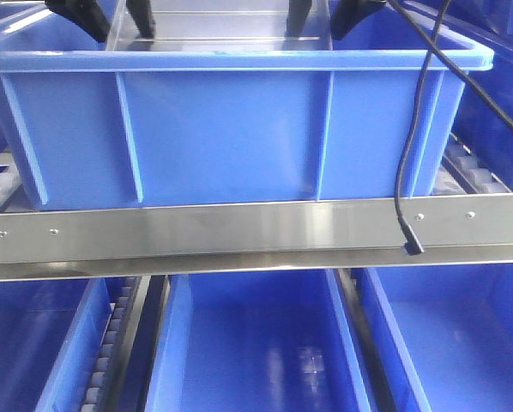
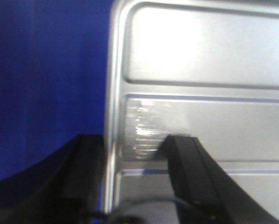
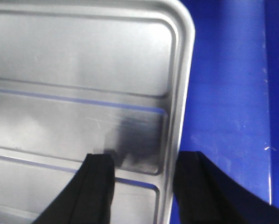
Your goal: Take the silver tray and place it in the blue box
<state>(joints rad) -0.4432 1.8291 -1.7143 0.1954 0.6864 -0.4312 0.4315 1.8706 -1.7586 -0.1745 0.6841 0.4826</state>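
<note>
Both end effectors, left (image 2: 130, 177) and right (image 3: 144, 182), straddled the shiny silver metal tray's (image 3: 83, 60) rims, contact unclear — stiff, light, likely slippery, best pinched at those raised edges.

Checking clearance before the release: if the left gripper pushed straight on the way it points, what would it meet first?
The left gripper straddles the rim of the silver tray, one finger each side. Going straight on, it would likely slide further along that rim; the blue box lies beyond, though depth is unclear.

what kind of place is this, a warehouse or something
Probably a warehouse or factory picking station: blue box on a roller rack behind a steel rack bar, with more blue crates on the level below.
</note>
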